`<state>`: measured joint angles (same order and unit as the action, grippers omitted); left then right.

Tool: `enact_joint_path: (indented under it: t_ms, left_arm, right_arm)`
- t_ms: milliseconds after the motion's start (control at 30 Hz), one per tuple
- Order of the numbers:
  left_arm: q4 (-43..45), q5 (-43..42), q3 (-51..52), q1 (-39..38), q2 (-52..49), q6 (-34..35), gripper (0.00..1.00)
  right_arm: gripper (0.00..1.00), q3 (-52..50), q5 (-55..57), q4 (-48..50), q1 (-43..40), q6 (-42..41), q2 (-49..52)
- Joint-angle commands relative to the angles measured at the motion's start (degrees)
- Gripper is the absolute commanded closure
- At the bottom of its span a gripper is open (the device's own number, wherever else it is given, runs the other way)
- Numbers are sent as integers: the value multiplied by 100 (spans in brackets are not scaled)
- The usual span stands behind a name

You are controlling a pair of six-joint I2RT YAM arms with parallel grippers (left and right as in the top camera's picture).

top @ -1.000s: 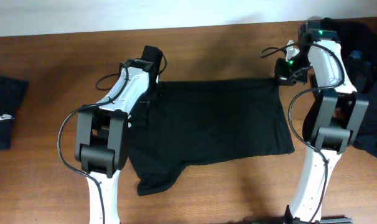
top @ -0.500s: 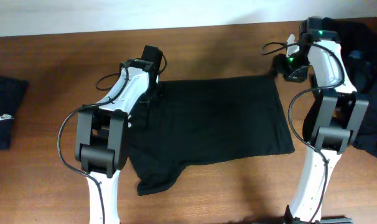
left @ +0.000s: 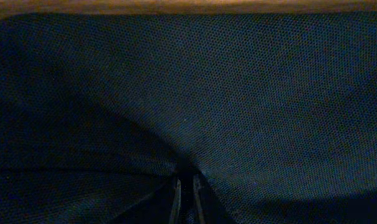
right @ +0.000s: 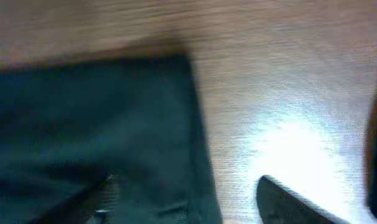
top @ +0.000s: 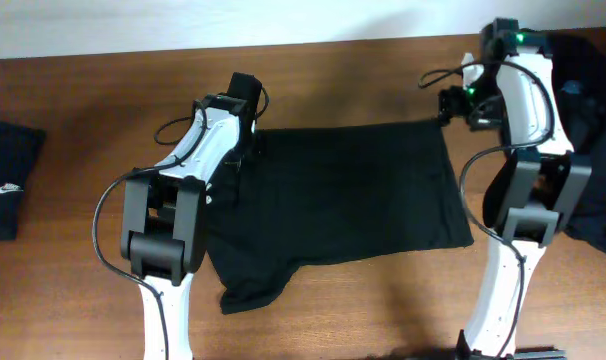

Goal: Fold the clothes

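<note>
front, left: bare table (top: 383, 300) | far right: clothes pile (top: 595, 90) (beyond shirt (top: 353, 190))

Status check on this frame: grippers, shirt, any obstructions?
Left gripper shut on black shirt, far-left edge. Right gripper open over far-right corner. Shirt folded in half lengthwise. Folded garment left, dark pile right, both clear of it.

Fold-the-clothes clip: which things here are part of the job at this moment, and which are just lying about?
Being worked:
black T-shirt, folded in half lengthwise
left gripper, shut on it
right gripper, open at its far corner

Lying idle:
folded black garment with white logo, at the table left edge
dark fabric heap, far right edge
</note>
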<state>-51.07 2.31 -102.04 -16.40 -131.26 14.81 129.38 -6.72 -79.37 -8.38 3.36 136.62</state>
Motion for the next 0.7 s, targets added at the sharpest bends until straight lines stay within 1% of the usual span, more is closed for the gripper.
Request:
enact_joint_path:
  t_ms: [0, 67, 133, 200, 233, 333, 467, 667]
  left_arm:
    - [90, -83, 160, 7, -190, -35, 91]
    - [90, -83, 160, 7, -190, -33, 91]
    - [94, -85, 160, 7, -190, -33, 91]
    - [96, -87, 160, 7, -190, -33, 90]
    - [96, -85, 160, 7, -190, -33, 90]
    - [94, -85, 160, 7, -190, -33, 90]
    - [94, -83, 160, 9, -190, -33, 91]
    - [105, -85, 160, 7, -190, -33, 90]
  right_arm:
    - [48, 9, -175, -166, 352, 48, -122]
    - [53, -166, -400, -118, 485, 96, -122]
    - [67, -328, -719, -39, 638, 372, -120]
    - [93, -503, -866, 122, 822, 490, -120]
    - [96, -566, -922, 205, 907, 546, -120]
    - [96, -739, -946, 485, 1174, 726, -120]
    - [96, -1043, -940, 907, 1471, 713, -120]
    - [96, -1596, -957, 1255, 1674, 669, -120]
